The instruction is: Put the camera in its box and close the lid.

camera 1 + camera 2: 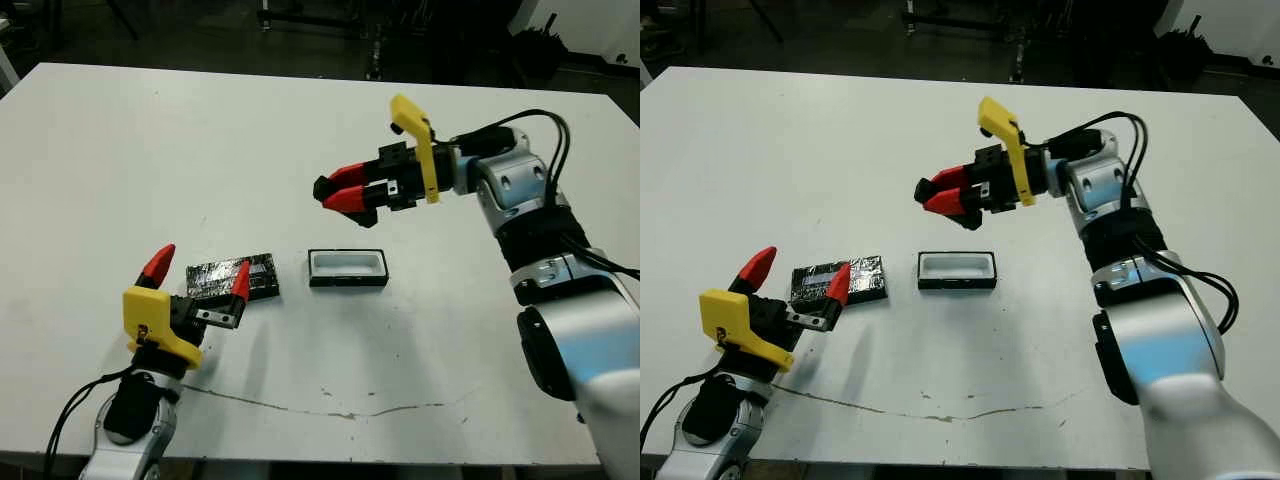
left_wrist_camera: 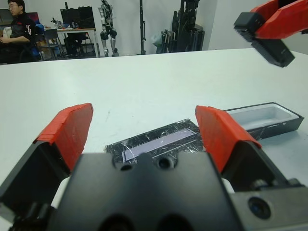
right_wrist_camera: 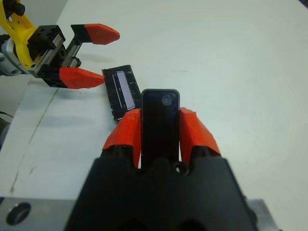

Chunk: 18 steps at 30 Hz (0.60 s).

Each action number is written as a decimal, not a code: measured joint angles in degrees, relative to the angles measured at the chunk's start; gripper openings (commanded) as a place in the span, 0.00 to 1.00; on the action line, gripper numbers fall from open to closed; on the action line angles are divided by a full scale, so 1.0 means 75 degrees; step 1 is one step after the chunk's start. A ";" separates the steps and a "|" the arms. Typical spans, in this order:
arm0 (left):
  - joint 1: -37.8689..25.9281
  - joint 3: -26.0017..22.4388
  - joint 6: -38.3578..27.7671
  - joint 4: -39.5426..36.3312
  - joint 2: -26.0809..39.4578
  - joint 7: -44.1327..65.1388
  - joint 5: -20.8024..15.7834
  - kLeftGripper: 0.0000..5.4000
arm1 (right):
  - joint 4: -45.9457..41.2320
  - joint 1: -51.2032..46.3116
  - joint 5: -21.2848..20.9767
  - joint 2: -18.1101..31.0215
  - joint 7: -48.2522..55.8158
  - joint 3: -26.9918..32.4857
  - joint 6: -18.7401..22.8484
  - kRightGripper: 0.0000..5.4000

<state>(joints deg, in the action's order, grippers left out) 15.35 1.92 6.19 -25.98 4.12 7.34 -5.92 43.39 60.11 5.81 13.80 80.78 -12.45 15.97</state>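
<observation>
Black and slim, the camera [image 3: 160, 126] is clamped between the red fingers [image 3: 196, 134] of the right gripper [image 1: 345, 190], which hangs in the air above the white bench [image 1: 200, 150]. The camera's free end sticks out beyond the fingertips, with a small round lens dot near that end.

The box [image 1: 347, 268] sits open on the bench, its white lining facing up. It lies below the held camera and a little nearer the robot, with a clear gap of air between them. The box's long side runs across the bench from left to right, and the camera seems to point roughly along that same line, toward the robot's left. To seat it, the camera most likely has to come down and slightly toward the robot, kept level and lined up with the tray.

Just to the left of the box lies the lid [image 1: 232, 279], glossy side up, close to the box without touching it. The left gripper [image 1: 200, 272] hovers over the lid's near left end with its fingers spread wide and empty. That arm is the nearer one to the lid.
</observation>
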 measured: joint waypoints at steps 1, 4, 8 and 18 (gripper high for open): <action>0.0002 0.0009 0.0000 -0.0005 0.0000 -0.0006 0.0013 1.00 | 0.0005 0.0000 0.0000 -0.0031 0.0001 -0.0023 0.0057 0.31; 0.0004 0.0029 0.0000 -0.0007 0.0001 -0.0042 0.0053 1.00 | 0.0012 -0.0002 -0.0043 -0.0077 0.0004 -0.0182 0.0122 0.31; 0.0004 0.0038 0.0000 -0.0008 0.0003 -0.0064 0.0079 1.00 | 0.0035 -0.0004 -0.0106 -0.0080 -0.0002 -0.0353 0.0123 0.31; -0.0002 0.0037 0.0071 -0.0008 0.0022 -0.0055 0.0042 1.00 | 0.0499 -0.0012 -0.0306 -0.0107 -0.0067 -0.0464 0.0142 0.31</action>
<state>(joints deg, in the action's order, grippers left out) 15.34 2.20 6.72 -26.04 4.29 6.93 -5.61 47.13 60.02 3.52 13.00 80.28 -15.92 17.04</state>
